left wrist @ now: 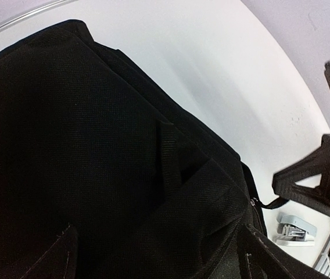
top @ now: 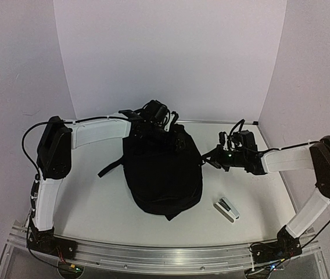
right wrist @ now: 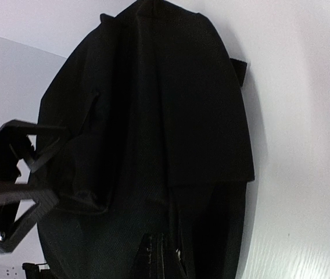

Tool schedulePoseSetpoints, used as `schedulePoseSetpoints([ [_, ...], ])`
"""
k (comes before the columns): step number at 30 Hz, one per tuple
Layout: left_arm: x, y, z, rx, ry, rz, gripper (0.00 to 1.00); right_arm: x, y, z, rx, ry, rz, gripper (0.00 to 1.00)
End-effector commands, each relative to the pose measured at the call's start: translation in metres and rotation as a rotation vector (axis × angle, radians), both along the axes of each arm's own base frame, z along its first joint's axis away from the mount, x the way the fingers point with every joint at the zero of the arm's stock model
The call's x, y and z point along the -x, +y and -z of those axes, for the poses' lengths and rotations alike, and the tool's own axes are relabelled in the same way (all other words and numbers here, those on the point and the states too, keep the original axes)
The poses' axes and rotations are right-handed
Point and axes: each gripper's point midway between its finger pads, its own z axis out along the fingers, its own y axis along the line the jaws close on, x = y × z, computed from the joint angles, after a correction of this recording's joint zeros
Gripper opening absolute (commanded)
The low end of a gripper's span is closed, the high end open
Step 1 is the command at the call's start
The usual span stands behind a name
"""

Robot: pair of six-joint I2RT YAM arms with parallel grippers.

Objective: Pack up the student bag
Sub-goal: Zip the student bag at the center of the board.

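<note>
**Matt cloth on a smooth white top**

The student bag (top: 162,171) is black woven cloth. It is matt, and close up it shows a fine grainy weave and stitched seams. The table (top: 95,203) is white and smooth with a faint sheen. The stapler (top: 226,208) looks like grey plastic with bright metal parts. The near rail (top: 165,256) is brushed metal. The arm shells (top: 98,131) are smooth white plastic.

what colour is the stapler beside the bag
The stapler is grey; left wrist view shows it best.
</note>
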Motion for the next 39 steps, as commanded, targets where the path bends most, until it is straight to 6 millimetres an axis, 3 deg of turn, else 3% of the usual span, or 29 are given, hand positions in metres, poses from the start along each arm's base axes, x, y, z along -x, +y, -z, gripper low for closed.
schedulePoseSetpoints([
  [1,-0.01,0.006,0.016,0.012,0.04,-0.038,0.95,0.035,0.005,-0.01,-0.054,0.016,-0.095,0.0],
  [10,-0.018,0.008,0.032,0.0,0.055,-0.059,0.95,0.09,0.014,0.001,-0.024,0.097,-0.187,0.0],
  [22,-0.028,0.006,0.047,0.014,0.07,-0.084,0.95,0.155,0.056,-0.012,-0.069,0.166,-0.297,0.0],
  [26,-0.031,0.007,0.05,0.02,0.074,-0.094,0.95,0.168,0.069,-0.02,-0.085,0.167,-0.327,0.0],
  [33,-0.046,0.01,0.049,0.05,0.069,-0.131,0.95,0.192,0.109,-0.041,-0.096,0.131,-0.44,0.0],
  [39,-0.048,0.007,0.022,0.108,0.047,-0.115,0.95,0.189,0.129,-0.059,-0.107,0.083,-0.409,0.0],
])
